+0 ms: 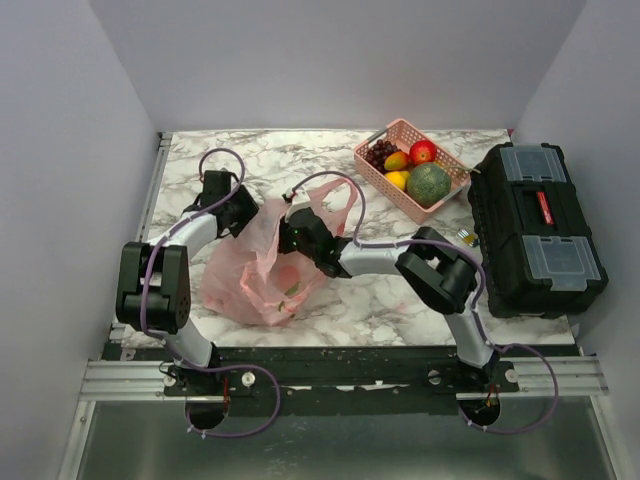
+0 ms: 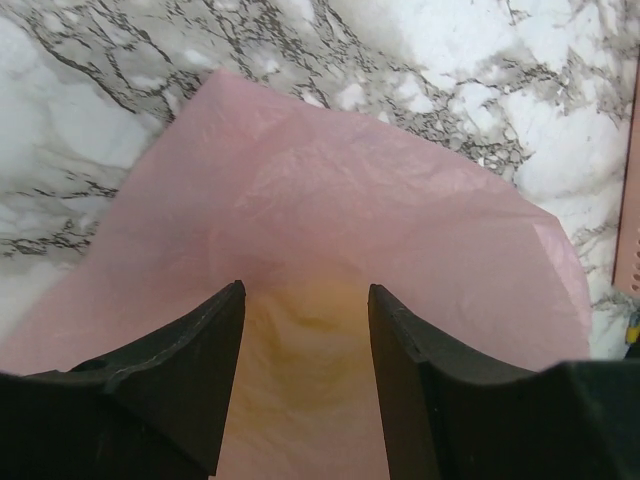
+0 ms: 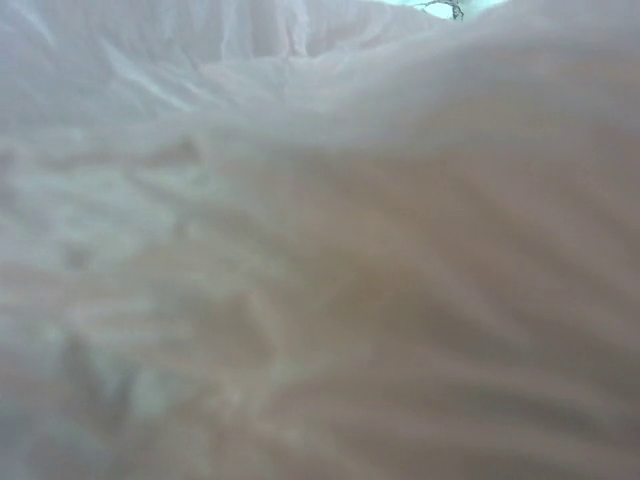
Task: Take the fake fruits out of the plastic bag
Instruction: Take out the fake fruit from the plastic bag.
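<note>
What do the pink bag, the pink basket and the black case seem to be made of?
The plastic bag looks like thin translucent film: it crinkles, and dim colours show through it. The basket seems rigid moulded plastic, with a lattice wall. The black case is probably hard matte plastic with clear lid panels.

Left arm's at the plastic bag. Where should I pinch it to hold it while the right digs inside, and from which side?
Probably the loose film at the plastic bag's far-left edge, coming from the left, where the left gripper sits half open over it. The film is thin and slack there, and the right gripper occupies the mouth. Avoid the yellowish lump showing through.
</note>
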Motion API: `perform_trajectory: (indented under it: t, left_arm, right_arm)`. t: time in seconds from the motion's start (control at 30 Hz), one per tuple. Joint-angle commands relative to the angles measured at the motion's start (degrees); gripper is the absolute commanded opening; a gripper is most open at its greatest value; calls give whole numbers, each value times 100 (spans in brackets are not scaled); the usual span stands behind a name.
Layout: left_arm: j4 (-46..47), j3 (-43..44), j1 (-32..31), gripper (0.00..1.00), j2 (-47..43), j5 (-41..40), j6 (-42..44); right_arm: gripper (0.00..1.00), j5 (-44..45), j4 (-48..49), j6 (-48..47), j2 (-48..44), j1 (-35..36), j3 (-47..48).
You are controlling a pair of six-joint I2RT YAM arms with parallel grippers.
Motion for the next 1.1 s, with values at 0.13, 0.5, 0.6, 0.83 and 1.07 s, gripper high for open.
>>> perform_trajectory:
  t: [0.13,0.5,0.6,0.83,1.07]
  left_arm:
    - [334,-125,-132,51,-204,494,-379]
    - [400,-144,-151,51,-169,600,-536]
    - [428,-171,-196,51,-151,602,-563]
    - [337,-106,-197,51,-306,430,-400]
    - [215,-24,-357,52,-591,154,-97]
  right_arm:
    - [96,-82,-104,-131,654,15,552]
    - [94,379,-291,-426,1008,20,845]
    - [93,463,-336,-494,1095,18,983]
    - [58,491,-267,-702,633,20,626]
    - [27,530,-296,-693,-519,15,-331]
